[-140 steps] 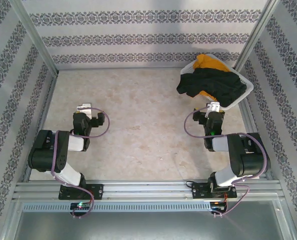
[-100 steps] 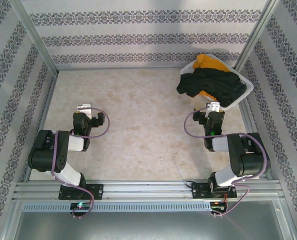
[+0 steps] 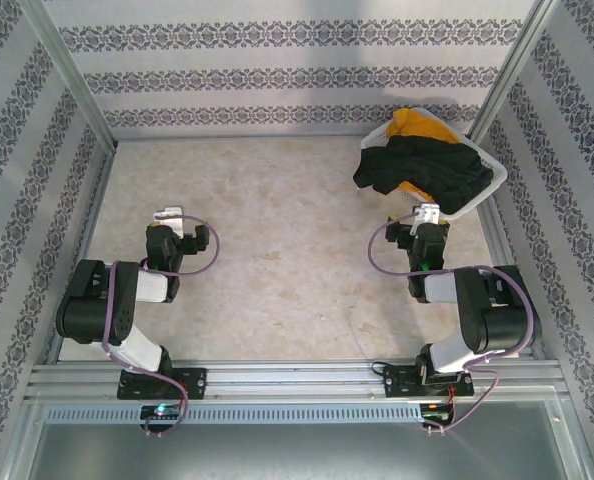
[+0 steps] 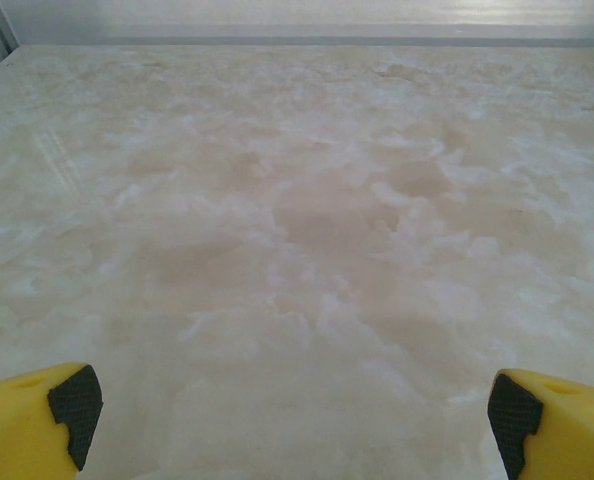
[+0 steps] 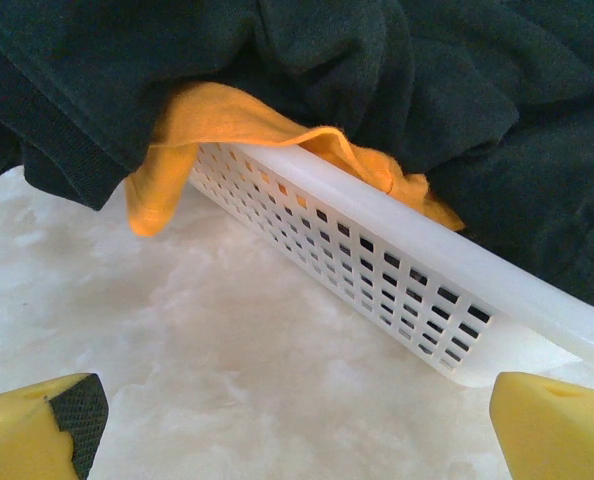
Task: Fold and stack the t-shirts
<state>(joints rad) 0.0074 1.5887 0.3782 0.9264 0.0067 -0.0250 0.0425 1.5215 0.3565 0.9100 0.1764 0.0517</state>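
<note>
Nothing has budged since a moment ago: left gripper (image 4: 287, 410) and right gripper (image 5: 297, 410) gape wide, empty. Black shirt (image 3: 422, 170) and orange shirt (image 3: 417, 122) lie heaped in the basket (image 5: 377, 270), far right. Folding hasn't begun, I'd say; next, the right gripper must pull one out.

You have a pale, marbled beige worktop (image 3: 277, 230). Directly on it, at your far right corner, sits one white lattice basket (image 5: 357, 255), askew to the edges.

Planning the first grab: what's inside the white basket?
A black t-shirt drapes over the basket rim, a mustard-orange t-shirt beneath it. Anything deeper is covered.
</note>
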